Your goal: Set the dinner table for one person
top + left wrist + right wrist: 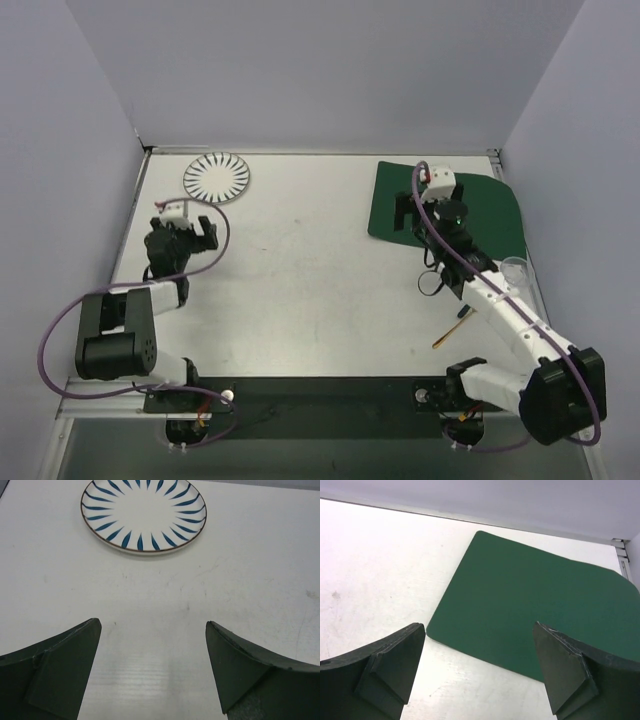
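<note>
The dinner table (310, 280) is a large white tabletop with a metal rail frame. A white plate with blue radial stripes (216, 177) lies at its far left; it also shows in the left wrist view (144, 515). My left gripper (186, 230) is open and empty just short of the plate, its jaws wide apart over bare table (152, 627). A dark green placemat (455, 210) lies at the far right. My right gripper (420, 214) is open and empty over the placemat's near left corner (479, 627), with the placemat (530, 600) ahead.
A clear glass (515, 268) stands at the right edge beside the right arm. A thin gold utensil with a dark end (452, 329) lies near the right arm's base. Grey walls close in the far, left and right sides.
</note>
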